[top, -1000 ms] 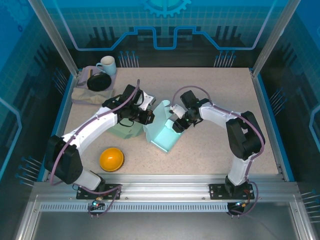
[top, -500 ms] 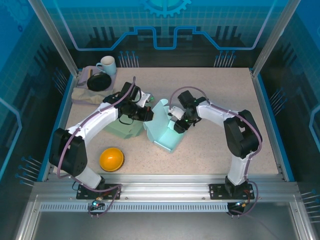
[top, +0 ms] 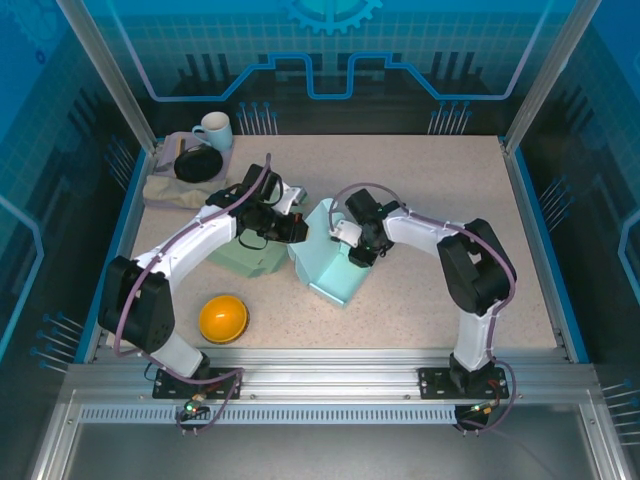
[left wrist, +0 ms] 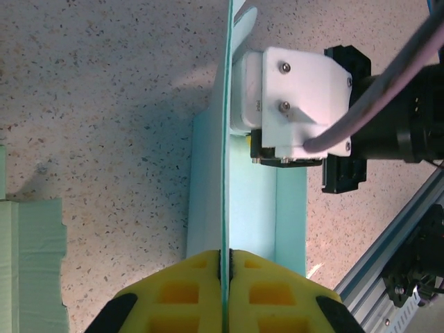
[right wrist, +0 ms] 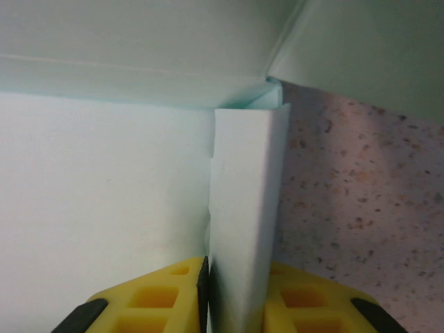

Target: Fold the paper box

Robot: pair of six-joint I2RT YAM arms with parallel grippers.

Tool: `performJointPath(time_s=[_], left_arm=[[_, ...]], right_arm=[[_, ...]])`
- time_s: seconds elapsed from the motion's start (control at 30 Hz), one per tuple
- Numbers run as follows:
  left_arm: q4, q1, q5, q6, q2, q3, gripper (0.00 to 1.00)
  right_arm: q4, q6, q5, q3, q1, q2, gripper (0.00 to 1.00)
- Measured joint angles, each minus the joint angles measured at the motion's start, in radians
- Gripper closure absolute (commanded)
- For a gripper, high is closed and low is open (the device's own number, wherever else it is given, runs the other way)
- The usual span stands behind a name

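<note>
1. The pale teal paper box (top: 335, 275) sits half-folded at the centre of the overhead frame, on the speckled table (top: 430, 180).
2. The left gripper (left wrist: 225, 258) is pinched tight on one thin upright panel of that box. Its yellow pads (left wrist: 194, 284) meet at the bottom of its wrist view.
3. The right gripper (right wrist: 236, 267) clamps a folded side flap, one pad against each face, jaws barely apart.
4. A round orange bowl (top: 222, 318) lies at lower left. A pale green box (top: 245, 258) sits just left of the teal one.
</note>
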Motion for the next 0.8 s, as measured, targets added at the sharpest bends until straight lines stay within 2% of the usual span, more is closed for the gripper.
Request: performJointPath(time_s=[0.1, 0.27, 0.4, 0.5, 0.63, 0.73, 0.8], left_arm=[[0.0, 0.0, -0.016, -0.026, 0.006, 0.0, 0.99], [0.016, 0.0, -0.044, -0.052, 0.03, 0.0, 0.99], [0.043, 0.0, -0.06, -0.057, 0.042, 0.0, 0.99], [0.057, 0.0, -0.064, -0.063, 0.043, 0.0, 0.98], [0.069, 0.0, -0.067, -0.074, 0.043, 0.0, 0.98], [0.055, 0.0, -0.066, -0.076, 0.043, 0.004, 0.98], [0.032, 0.0, -0.066, -0.076, 0.043, 0.012, 0.98]], right_arm=[[0.074, -0.002, 0.104, -0.055, 0.021, -0.024, 0.79], [0.22, -0.001, 0.274, -0.123, 0.043, -0.044, 0.87], [0.311, 0.002, 0.359, -0.159, 0.047, -0.051, 0.93], [0.362, 0.002, 0.415, -0.176, 0.055, -0.053, 0.93], [0.425, -0.006, 0.43, -0.206, 0.058, -0.056, 0.89], [0.459, -0.009, 0.376, -0.249, 0.056, -0.086, 0.83], [0.449, -0.002, 0.33, -0.267, 0.049, -0.112, 0.74]])
